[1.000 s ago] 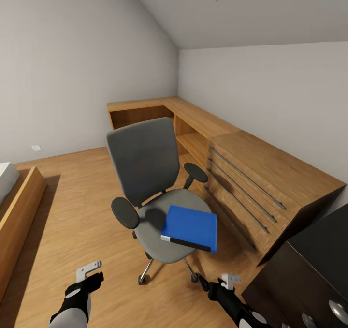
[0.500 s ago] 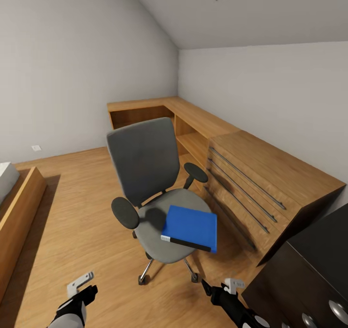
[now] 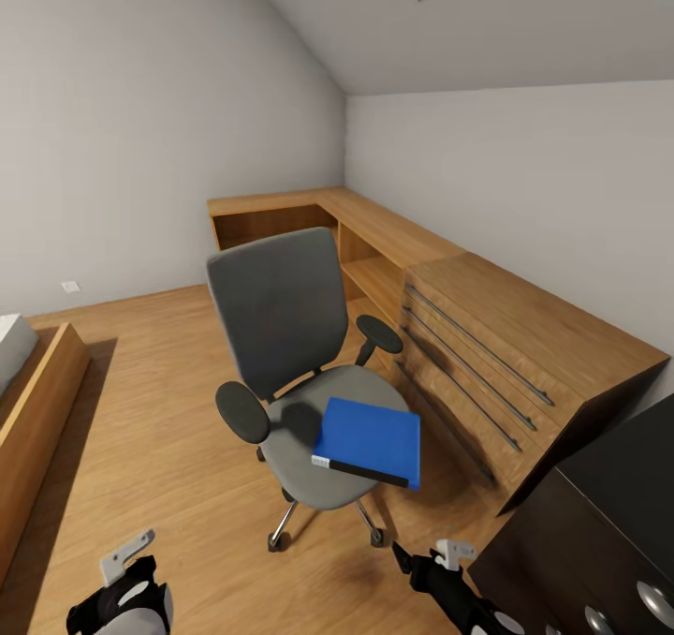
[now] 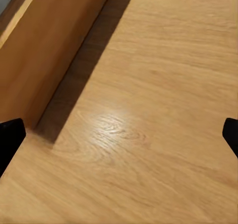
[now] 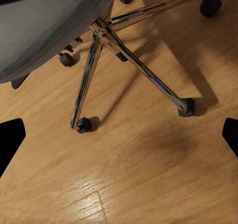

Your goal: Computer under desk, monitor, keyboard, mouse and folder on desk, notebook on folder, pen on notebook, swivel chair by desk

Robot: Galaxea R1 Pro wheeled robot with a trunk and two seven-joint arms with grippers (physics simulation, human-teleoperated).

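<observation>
A grey swivel chair (image 3: 281, 317) stands on the wood floor in front of the long wooden desk (image 3: 374, 228) that runs along the right wall. On its seat lies a blue folder (image 3: 370, 438), its corner hanging over the seat's front right edge. My left gripper (image 3: 120, 583) hangs low near the floor, left of the chair, and its fingers (image 4: 11, 137) are spread open over bare floorboards. My right gripper (image 3: 423, 560) sits low, just right of the chair's base, open too. The chair's chrome legs and casters (image 5: 124, 50) lie ahead of it.
A wooden drawer unit (image 3: 524, 335) adjoins the desk on the right. A dark cabinet (image 3: 608, 513) fills the near right corner. A wooden bed frame (image 3: 33, 410) runs along the left, and its side (image 4: 44, 45) stands close to my left gripper.
My left arm has dropped and drawn back to the left, toward the picture's lower edge. The right gripper has sunk a little. Chair and folder have not moved.
</observation>
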